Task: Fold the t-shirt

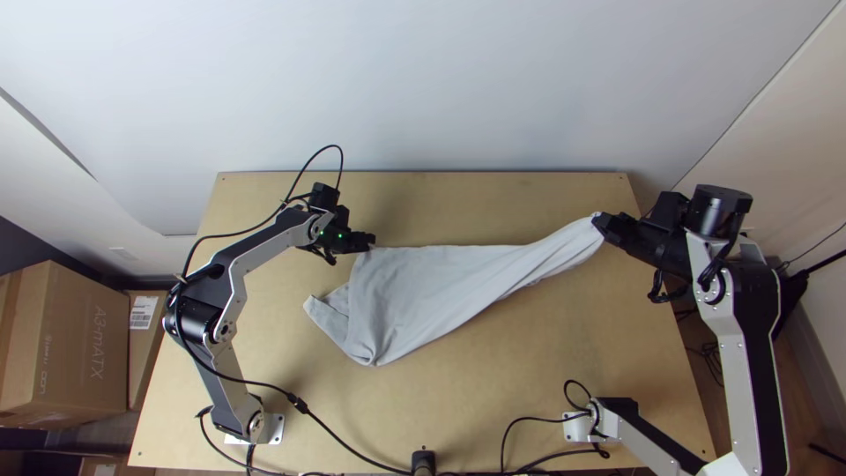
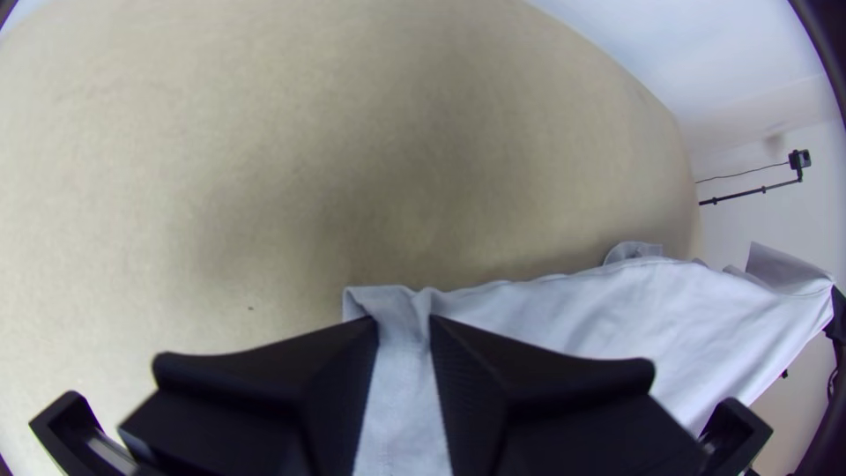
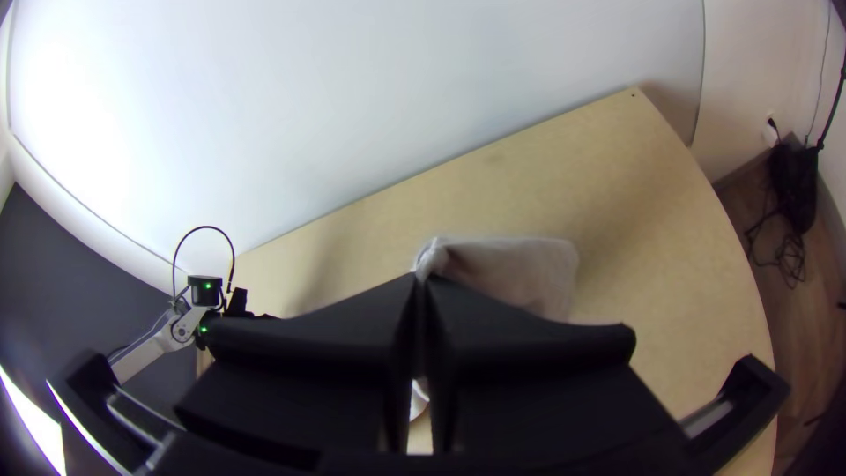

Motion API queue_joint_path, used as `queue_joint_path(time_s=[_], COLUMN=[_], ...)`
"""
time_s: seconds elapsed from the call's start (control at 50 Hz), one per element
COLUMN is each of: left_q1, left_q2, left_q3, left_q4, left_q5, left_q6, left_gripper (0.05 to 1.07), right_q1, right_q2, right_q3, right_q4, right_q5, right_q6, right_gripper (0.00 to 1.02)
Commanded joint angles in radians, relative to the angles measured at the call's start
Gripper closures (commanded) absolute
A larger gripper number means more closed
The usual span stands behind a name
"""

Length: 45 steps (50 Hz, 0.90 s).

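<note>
In the top view we see the light grey t-shirt [image 1: 432,291] stretched across the middle of the wooden table [image 1: 538,379], wide and wrinkled toward the left edge and narrowing toward the right edge. At its left end a smaller flap sticks out toward the left edge, and the nearest part of the cloth comes to a creased point toward the near edge. We find the left gripper [image 1: 368,240] at the cloth's far left corner, nearer the table's far edge than its near one. The right gripper [image 1: 599,220] is at the narrow end, near the right edge and toward the far right corner. A pale wall [image 1: 423,79] stands beyond the far edge, and cardboard boxes [image 1: 66,344] sit past the left edge.

In the left wrist view we look down on the left gripper [image 2: 404,324], which is parted by a narrow gap, with creased t-shirt fabric showing between its two fingers; we do not see it clamped on the cloth. From there the shirt runs off in soft folds to its other end at the right gripper.

In the right wrist view the right gripper [image 3: 421,280] is clenched on a gathered bit of the t-shirt, its fingertips pressed together. We see a loose part of the cloth spread out beside the fingertips, over the table, and farther off the left arm [image 3: 150,353] with small green lights.
</note>
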Motion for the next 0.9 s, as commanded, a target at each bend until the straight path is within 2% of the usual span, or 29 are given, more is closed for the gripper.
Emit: queue_joint_path(time_s=[0.0,0.34,0.56,0.74,0.88], left_q1=[-0.001,0.085,0.142,0.177,0.213], left_q2=[0.002,-0.153,-0.329,-0.478,-0.554], left_q3=[-0.006,0.000,0.026,0.080,0.187], left_q4=[0.020,-0.009,-0.052,-0.055,-0.072], left_q5=[-0.014,-0.014,-0.032,-0.113,-0.158], left_q6=[-0.021,-0.053,-0.087,-0.093,-0.088], left_gripper=[1.05,1.05,1.05,1.05,1.05], right_q1=[0.001,-0.016,-0.013,0.013,0.037], right_q2=[-0.023,-0.006,0.018,0.099,0.208], right_q3=[0.010,0.032,0.021,0.098,0.240], right_q4=[0.003,0.015,0.080,0.161,0.177], right_q5=[0.004,0.007,0.022,0.030,0.085], right_q6=[0.021,-0.001,-0.105,-0.134,-0.246], right_gripper=[1.00,1.00,1.00,1.00,1.00])
